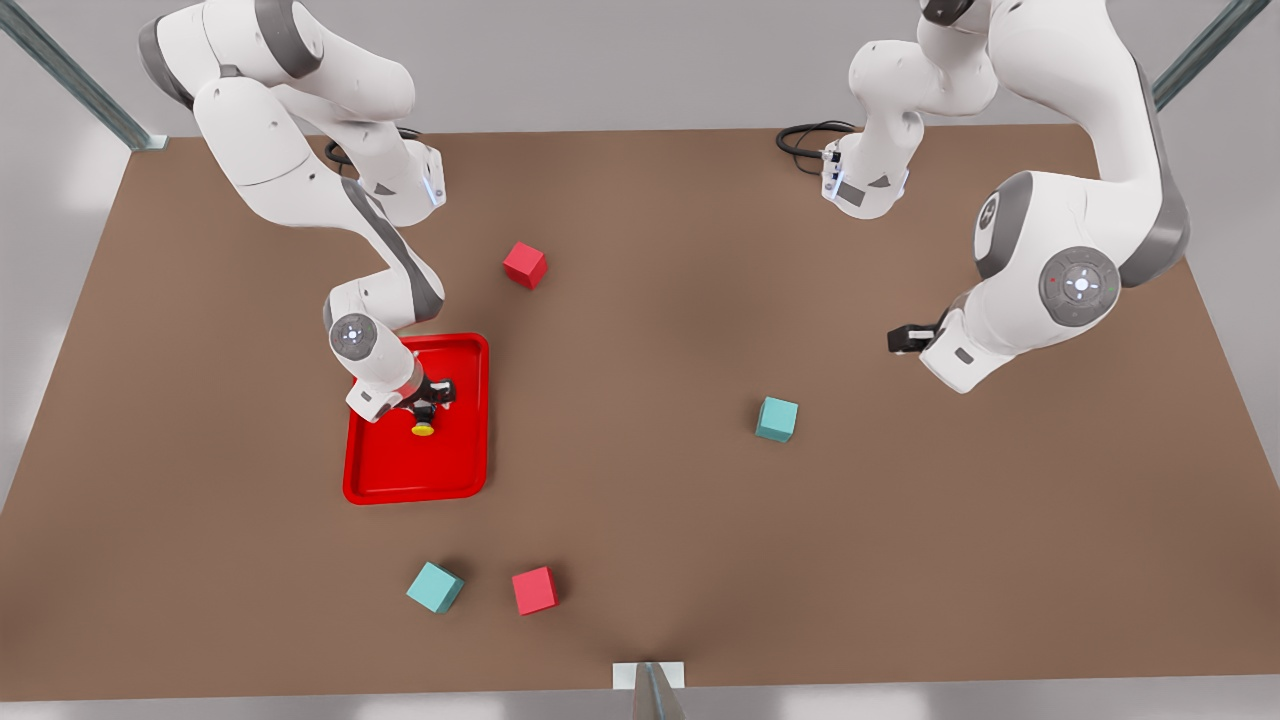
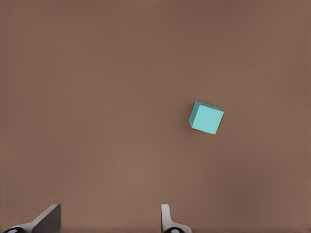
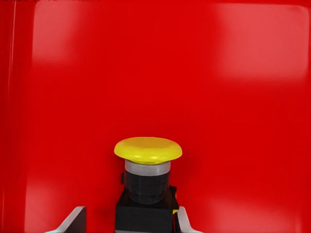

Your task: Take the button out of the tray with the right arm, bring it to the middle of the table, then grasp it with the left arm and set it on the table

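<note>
Button (image 3: 147, 167) first: it sits between the fingers (image 3: 73, 221) of my right gripper (image 1: 424, 405) inside the tray (image 1: 465, 470), lying on its side with the yellow cap pointing away from my wrist and the dark body back between the pads. In the right wrist view one finger stands touching the body's side, while the other stands a little off it, so I cannot tell whether the grasp is closed. From the front view, my right arm (image 1: 300, 190) reaches down from the front view's left, and the cap shows just below the gripper, over the tray's middle. The tray lies flat on the table (image 1: 640, 620). My left gripper (image 1: 905, 340) hangs over bare table at the front view's right, on the waiting left arm (image 1: 1060, 260); its fingers (image 2: 167, 221) are spread wide with nothing between them. A teal cube (image 1: 777, 419) lies near it, toward the table's middle. A red cube (image 1: 525, 265) rests beyond the tray, and a second teal cube (image 1: 435, 587) and a second red cube (image 1: 535, 590) sit close together, apart, on the near side of it.
</note>
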`<act>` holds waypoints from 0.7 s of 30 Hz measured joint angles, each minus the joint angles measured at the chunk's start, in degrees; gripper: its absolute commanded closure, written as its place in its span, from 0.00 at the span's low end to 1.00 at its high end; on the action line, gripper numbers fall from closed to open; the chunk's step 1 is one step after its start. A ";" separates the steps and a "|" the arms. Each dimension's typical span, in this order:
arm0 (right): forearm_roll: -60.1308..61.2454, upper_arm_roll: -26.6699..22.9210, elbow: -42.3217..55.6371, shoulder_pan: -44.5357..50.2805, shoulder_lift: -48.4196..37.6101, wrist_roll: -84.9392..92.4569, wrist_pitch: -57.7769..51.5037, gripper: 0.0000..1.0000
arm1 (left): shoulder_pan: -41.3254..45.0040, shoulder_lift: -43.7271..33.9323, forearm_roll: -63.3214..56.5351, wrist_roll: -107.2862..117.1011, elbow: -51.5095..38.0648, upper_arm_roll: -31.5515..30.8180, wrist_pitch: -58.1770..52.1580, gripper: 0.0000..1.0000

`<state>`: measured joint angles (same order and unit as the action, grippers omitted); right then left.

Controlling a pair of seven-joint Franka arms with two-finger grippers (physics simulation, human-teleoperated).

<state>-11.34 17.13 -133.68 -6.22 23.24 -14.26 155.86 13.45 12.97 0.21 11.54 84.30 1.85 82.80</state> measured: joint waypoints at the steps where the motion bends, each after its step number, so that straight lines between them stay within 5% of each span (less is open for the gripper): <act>1: -0.01 0.00 -0.01 -0.01 0.02 0.00 0.06 0.25 | 0.01 -0.06 0.00 0.07 -0.02 -0.04 -0.02 0.00; 7: -0.36 -0.04 -0.22 -0.38 0.51 -0.02 0.63 0.27 | 0.08 -0.36 0.00 0.42 0.02 -0.08 -0.13 0.00; 11: -0.67 -0.02 -0.36 -0.45 0.54 -0.01 0.89 0.44 | 0.09 -0.35 0.00 0.60 0.02 -0.09 -0.15 0.00; 21: -0.79 -0.02 -0.37 -0.51 0.54 0.12 1.15 0.49 | 0.38 -0.42 -0.44 0.94 -0.13 -0.08 -0.18 0.00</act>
<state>-12.13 17.11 -134.05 -6.73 23.77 -14.14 157.01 13.83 12.55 -0.23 12.47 84.17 1.77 82.62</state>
